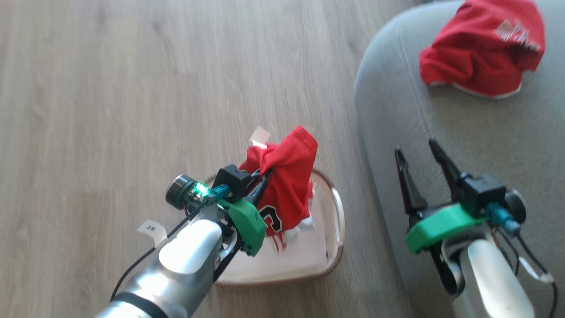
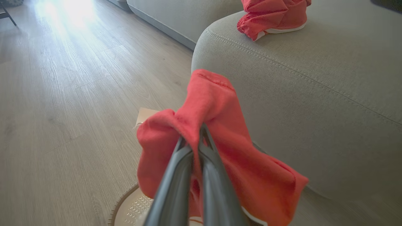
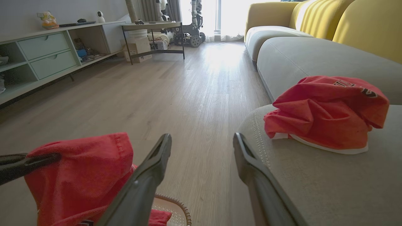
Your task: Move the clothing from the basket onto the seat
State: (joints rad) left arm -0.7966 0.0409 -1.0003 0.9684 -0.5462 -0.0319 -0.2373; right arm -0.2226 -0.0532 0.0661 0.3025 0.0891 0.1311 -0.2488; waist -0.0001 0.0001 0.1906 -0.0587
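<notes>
Left wrist view: left gripper (image 2: 201, 133) has its fingers (image 2: 176, 185) pressed narrow together, pinching a thin fold of the held jersey (image 2: 220, 150); red cloth drapes over both sides of the tips and hangs down; lower part with black-and-white lettering reaches into the basket (image 1: 337, 207), which stands on the wood floor (image 1: 132, 88) just beside the seat (image 1: 485, 141). Cannot tell whether any other garment lies under the hanging part. Right gripper (image 1: 416, 148) hovers over the seat edge, fingers spread wide, nothing between them. Second jersey (image 1: 481, 48) lies crumpled on the seat, well apart from the basket.

Handling judgement: jersey is light, soft and limp; no fragility; it sags and trails from any single pinch, so the low hem could snag the basket rim or drag the light basket along; the fabric looks smooth, so a thin fold might slip; a thick gathered bunch near the middle or collar is a better hold than the thin fold taken here. Step in hand looks like lifting clear of the basket, then carrying across to the seat; roughly half done, one jersey placed.
</notes>
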